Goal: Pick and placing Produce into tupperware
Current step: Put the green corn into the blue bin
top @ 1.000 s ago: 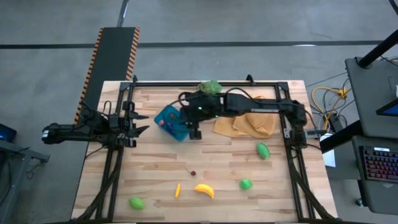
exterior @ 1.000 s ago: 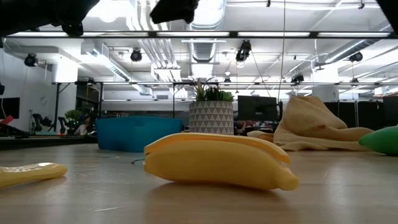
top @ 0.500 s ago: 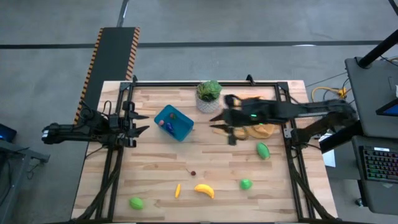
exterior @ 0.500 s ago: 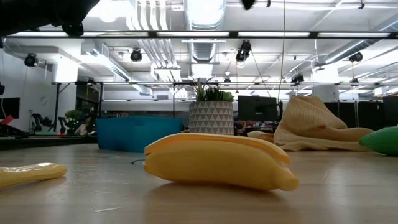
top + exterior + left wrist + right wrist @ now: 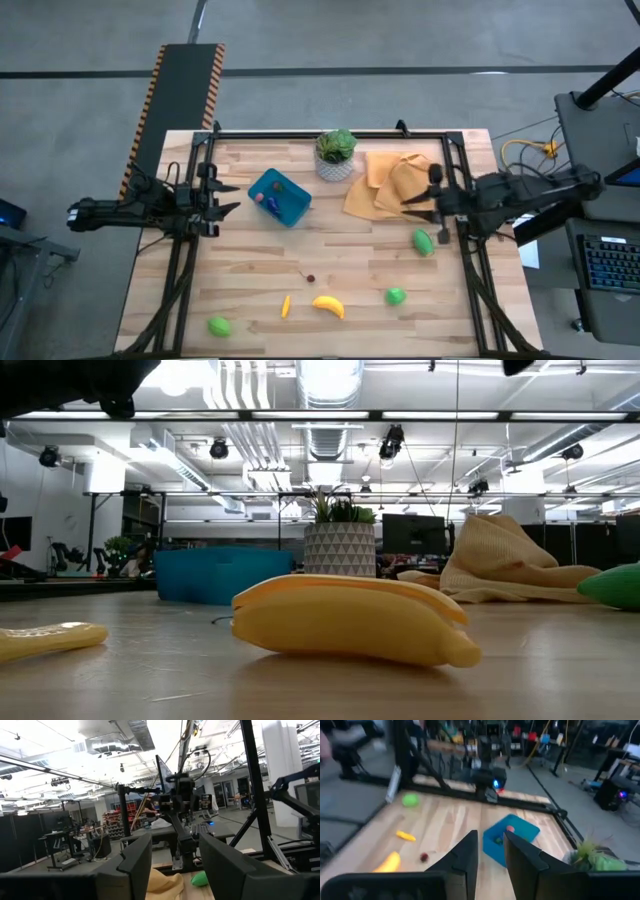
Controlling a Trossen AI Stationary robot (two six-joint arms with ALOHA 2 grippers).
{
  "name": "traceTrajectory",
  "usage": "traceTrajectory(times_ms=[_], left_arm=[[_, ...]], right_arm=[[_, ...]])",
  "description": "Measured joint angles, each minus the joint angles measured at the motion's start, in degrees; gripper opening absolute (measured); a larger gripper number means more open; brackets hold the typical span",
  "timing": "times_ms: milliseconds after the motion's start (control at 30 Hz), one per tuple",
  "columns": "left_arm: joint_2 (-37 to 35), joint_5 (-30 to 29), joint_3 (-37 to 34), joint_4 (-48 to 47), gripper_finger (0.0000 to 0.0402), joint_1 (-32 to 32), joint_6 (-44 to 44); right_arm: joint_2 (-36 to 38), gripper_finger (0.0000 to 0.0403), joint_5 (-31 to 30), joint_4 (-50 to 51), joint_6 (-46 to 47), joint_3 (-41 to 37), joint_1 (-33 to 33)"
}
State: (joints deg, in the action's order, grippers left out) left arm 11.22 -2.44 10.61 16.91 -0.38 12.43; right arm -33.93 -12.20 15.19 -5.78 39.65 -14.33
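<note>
The blue tupperware (image 5: 279,196) sits left of the table's centre with tiny pieces in it; the right wrist view also shows it (image 5: 512,837). Loose on the table lie a green oval (image 5: 423,241), a green round piece (image 5: 396,295), the banana (image 5: 328,306), a small orange-yellow piece (image 5: 286,305), another green piece (image 5: 219,325) and a tiny dark red one (image 5: 310,278). My right gripper (image 5: 418,206) hovers open over the cloth's right part, just beyond the green oval, holding nothing. My left gripper (image 5: 228,198) waits open at the table's left edge.
A potted plant (image 5: 337,152) stands by the far edge. An orange-yellow cloth (image 5: 392,186) lies crumpled to its right. A black frame (image 5: 330,133) borders the table. In the low view the banana (image 5: 350,620) fills the foreground, with bare wood around it.
My right gripper has drawn back from over the tupperware toward the table's right edge, passing in front of the plant and over the cloth. The tupperware, the plant and the loose produce have stayed where they were.
</note>
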Motion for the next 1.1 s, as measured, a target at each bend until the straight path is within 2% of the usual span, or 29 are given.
traceTrajectory(times_ms=[133,233,400,500,600,700,933,1100], left_arm=[[0.0,-0.1,0.0,0.0,0.0151,0.0,0.0],[0.0,-0.5,0.0,0.0,0.0151,0.0,0.0],[0.1,-1.0,0.0,0.0,0.0151,0.0,0.0],[0.2,-1.1,0.0,0.0,0.0151,0.0,0.0],[0.3,-1.1,0.0,0.0,0.0151,0.0,0.0],[0.4,-1.1,0.0,0.0,0.0151,0.0,0.0],[0.4,-1.1,0.0,0.0,0.0151,0.0,0.0],[0.4,-1.1,0.0,0.1,0.0151,0.0,0.0]], right_arm=[[6.4,0.0084,-0.6,0.0,4.5,-4.2,0.1],[8.1,0.0084,-5.1,5.9,11.6,-4.3,0.0],[6.4,0.0084,-15.1,25.6,30.4,1.3,0.1],[2.3,0.0084,-15.9,38.8,43.5,5.9,0.1],[-2.7,0.0084,-11.1,49.6,51.8,10.1,0.1],[-8.0,0.0084,-2.0,55.0,52.8,13.5,0.1],[-18.5,0.0084,12.4,55.7,49.1,19.6,0.1],[-24.6,0.0086,15.6,57.4,48.0,23.7,0.1]])
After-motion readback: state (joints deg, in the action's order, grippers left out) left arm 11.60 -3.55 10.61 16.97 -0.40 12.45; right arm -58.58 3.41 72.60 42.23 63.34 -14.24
